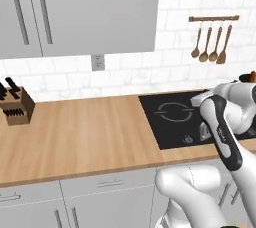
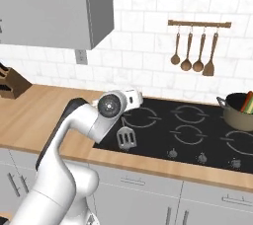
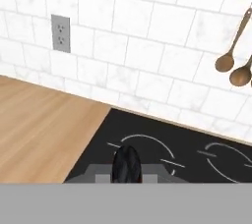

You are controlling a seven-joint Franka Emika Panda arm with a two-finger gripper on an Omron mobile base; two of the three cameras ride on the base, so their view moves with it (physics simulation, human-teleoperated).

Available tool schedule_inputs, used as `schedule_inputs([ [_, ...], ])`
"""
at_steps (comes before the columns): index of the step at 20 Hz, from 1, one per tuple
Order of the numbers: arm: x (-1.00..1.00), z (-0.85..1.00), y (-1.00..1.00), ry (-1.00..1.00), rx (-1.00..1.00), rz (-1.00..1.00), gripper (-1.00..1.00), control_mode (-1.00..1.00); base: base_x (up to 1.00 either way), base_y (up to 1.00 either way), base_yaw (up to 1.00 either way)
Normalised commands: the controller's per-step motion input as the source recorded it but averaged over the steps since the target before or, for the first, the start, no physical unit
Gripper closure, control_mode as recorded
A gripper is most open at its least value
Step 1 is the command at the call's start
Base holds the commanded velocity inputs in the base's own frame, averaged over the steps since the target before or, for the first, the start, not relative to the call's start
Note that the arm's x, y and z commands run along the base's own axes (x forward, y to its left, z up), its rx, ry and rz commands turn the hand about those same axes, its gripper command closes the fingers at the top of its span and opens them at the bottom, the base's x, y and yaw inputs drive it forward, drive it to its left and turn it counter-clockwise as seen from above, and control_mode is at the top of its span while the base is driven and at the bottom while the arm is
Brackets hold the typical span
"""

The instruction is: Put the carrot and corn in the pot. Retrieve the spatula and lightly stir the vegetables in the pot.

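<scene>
My gripper (image 2: 134,101) hovers over the left end of the cooktop, shut on the spatula (image 2: 126,139). The slotted grey blade hangs below the hand, just in front of the left burner. In the hand view the spatula's dark handle (image 3: 127,165) stands between the fingertips, and the left base view shows the grey blade (image 1: 205,131) beside my forearm. The tan pot (image 2: 239,113) stands on the far right burner, well away from the gripper. The orange-red carrot (image 2: 249,98) and the green-sided corn (image 2: 244,103) lean inside the pot. The left base view shows a bit of the carrot (image 1: 253,77) past my arm.
Brown wooden spoons and a wooden spatula (image 2: 197,54) hang on a wall rail above the black cooktop (image 2: 197,130). A knife block (image 1: 17,107) sits at the far left of the wooden counter (image 1: 85,132). A wall outlet (image 3: 60,33) is left of the stove.
</scene>
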Motion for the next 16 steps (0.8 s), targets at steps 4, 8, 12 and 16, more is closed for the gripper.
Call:
schedule_inputs([
  [4, 0.0, 0.0, 0.0, 0.0, 0.0, 0.0, 1.0, 1.0, 0.0, -0.22, 0.06],
  [8, 0.0, 0.0, 0.0, 0.0, 0.0, 0.0, 1.0, 1.0, -0.09, -0.96, 0.0],
  [12, 0.0, 0.0, 0.0, 0.0, 0.0, 0.0, 1.0, 1.0, -0.21, -1.0, -0.02],
  [16, 0.0, 0.0, 0.0, 0.0, 0.0, 0.0, 1.0, 1.0, 0.0, -1.0, -0.01],
])
